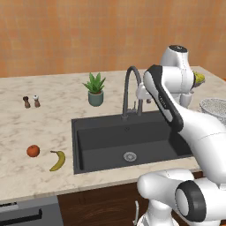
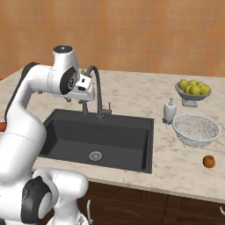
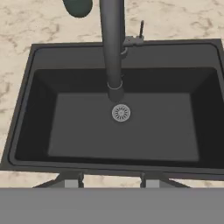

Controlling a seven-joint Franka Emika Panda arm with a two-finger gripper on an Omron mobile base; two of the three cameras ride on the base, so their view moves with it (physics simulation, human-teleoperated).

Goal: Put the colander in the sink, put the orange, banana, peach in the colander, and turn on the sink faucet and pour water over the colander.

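The silvery mesh colander (image 2: 196, 129) stands on the counter right of the dark sink (image 2: 66, 132), with the same colander (image 1: 215, 107) at the picture's right edge. On the left counter a banana (image 1: 58, 160) lies beside a round orange-red fruit (image 1: 33, 151). Another round orange fruit (image 2: 209, 161) sits in front of the colander; I cannot tell which is the orange and which the peach. My gripper (image 3: 110, 181) hangs open over the basin beside the faucet (image 2: 99, 90), with nothing between its fingertips (image 3: 70, 180). The spout (image 3: 113, 48) is dry; no water shows.
A grey bowl of yellow-green fruits (image 2: 192, 90) and a soap dispenser (image 2: 170, 110) stand behind the colander. A potted plant (image 1: 96, 90) sits behind the sink's left corner, two shakers (image 1: 31, 101) further left. The drain (image 3: 121, 112) lies under the spout.
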